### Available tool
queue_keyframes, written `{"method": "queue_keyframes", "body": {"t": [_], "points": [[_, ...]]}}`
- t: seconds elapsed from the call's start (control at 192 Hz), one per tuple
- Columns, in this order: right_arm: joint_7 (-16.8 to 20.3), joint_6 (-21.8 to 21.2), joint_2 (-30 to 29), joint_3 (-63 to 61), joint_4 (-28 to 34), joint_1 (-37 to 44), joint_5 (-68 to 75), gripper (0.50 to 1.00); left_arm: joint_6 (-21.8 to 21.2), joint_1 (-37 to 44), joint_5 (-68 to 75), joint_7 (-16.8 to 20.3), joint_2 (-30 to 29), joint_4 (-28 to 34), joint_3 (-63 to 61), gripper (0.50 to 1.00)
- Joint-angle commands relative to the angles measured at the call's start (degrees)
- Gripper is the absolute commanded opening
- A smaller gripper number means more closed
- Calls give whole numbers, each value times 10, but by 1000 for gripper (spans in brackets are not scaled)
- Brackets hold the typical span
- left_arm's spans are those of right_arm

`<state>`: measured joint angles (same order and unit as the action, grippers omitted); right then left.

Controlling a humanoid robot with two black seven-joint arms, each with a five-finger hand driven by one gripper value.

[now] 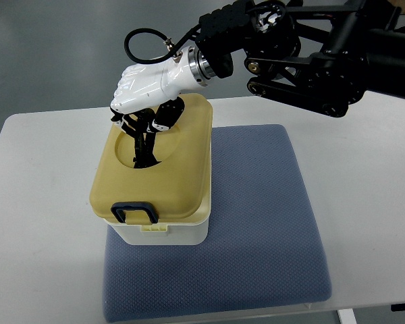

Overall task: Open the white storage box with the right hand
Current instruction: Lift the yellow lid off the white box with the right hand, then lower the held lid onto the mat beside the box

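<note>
nearest to us lay one blue-grey textured fabric mat (256, 223), roughly square, spread flat on one white rectangular table (40, 223). its near edge ran close to the table's near edge.

on the left part of that mat stood one white plastic storage box (163, 233), its near left corner reaching about to the mat's left edge. the box was closed by one cream-yellow rounded lid (182, 169), which had one shallow round hollow in its top. at the near edge of the lid we saw one dark blue latch loop (136, 210), folded against the lid's front lip, with a pale tab just below it.

farther back, over the lid's far left part, was one right hand (146, 120) with a glossy white shell on its back and black jointed fingers (140, 138). we counted only this one hand in view. the fingers pointed downward, curled, their tips reaching into the hollow and gripping the lid.

behind the hand, one silver wrist ring joined it to one black arm (310, 54), which entered from the right edge. one black cable (145, 42) looped above the wrist.
</note>
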<state>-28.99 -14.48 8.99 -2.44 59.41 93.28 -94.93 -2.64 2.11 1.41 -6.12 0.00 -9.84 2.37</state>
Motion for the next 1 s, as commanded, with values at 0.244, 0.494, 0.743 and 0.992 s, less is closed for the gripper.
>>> {"method": "queue_keyframes", "body": {"t": [0.244,0.494,0.743,0.992], "points": [[-2,-40,118,-43,0,15,15,500,0,0,0,0,0,0,0,1000],[-25,-47,238,-34,0,-24,14,500,0,0,0,0,0,0,0,1000],[-27,-27,314,-32,0,-105,7,500,0,0,0,0,0,0,0,1000],[-32,21,334,-31,-1,-182,5,500,0,0,0,0,0,0,0,1000]]}}
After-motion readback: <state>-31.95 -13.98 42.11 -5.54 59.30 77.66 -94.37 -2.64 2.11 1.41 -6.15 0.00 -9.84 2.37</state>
